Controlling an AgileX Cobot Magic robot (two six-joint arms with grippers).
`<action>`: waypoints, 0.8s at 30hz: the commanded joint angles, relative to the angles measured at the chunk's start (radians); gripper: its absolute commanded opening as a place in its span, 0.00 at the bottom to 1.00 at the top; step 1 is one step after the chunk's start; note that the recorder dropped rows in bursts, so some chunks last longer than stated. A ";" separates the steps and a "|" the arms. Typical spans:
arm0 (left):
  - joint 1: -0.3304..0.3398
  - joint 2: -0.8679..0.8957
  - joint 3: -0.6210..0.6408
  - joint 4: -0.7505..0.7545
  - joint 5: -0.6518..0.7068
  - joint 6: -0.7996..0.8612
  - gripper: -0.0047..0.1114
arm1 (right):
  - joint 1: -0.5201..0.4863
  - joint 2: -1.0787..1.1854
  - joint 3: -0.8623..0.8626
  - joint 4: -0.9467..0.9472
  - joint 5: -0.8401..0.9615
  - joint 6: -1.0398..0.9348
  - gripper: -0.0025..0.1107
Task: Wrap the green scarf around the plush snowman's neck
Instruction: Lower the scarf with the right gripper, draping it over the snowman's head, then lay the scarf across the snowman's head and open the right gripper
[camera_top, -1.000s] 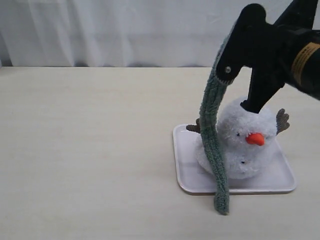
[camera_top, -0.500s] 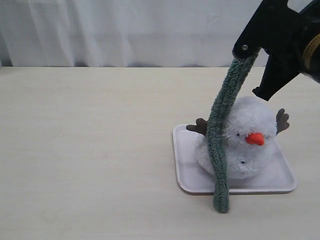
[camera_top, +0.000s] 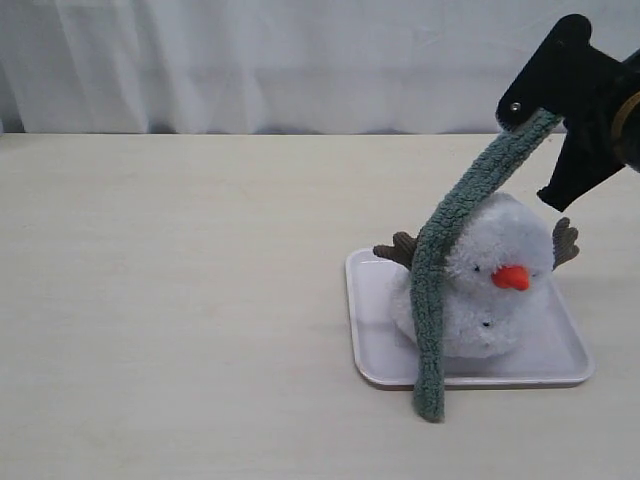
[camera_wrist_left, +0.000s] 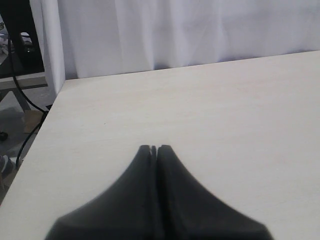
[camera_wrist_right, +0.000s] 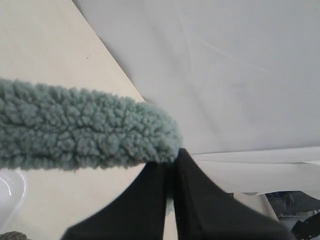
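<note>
The plush snowman (camera_top: 490, 285) sits on a white tray (camera_top: 372, 350), orange nose facing the camera. The green scarf (camera_top: 440, 260) runs from my right gripper (camera_top: 535, 112) down across the left of the snowman's head and body; its lower end lies on the table in front of the tray. High at the right, above and behind the snowman, my right gripper is shut on the scarf's upper end (camera_wrist_right: 100, 130). The neck crease is partly covered by the scarf. My left gripper (camera_wrist_left: 154, 148) is shut and empty over bare table, away from the snowman.
A white curtain (camera_top: 250, 60) hangs behind the table. The pale wooden tabletop (camera_top: 170, 300) stretches left of the tray. In the left wrist view the table's edge (camera_wrist_left: 47, 117) shows, with cables and floor beyond it.
My right gripper has carried the scarf's upper end to the right and slightly back, over the snowman's head. The scarf now leans against the head, and its lower end has slid a little left.
</note>
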 joint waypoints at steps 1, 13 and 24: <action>-0.006 -0.003 0.003 -0.004 -0.009 -0.006 0.04 | -0.007 0.001 -0.007 0.029 0.070 0.010 0.06; -0.006 -0.003 0.003 -0.004 -0.009 -0.006 0.04 | -0.007 0.001 -0.007 0.177 0.048 -0.019 0.06; -0.006 -0.003 0.003 -0.004 -0.009 -0.006 0.04 | -0.007 0.001 -0.118 0.870 0.176 -0.481 0.06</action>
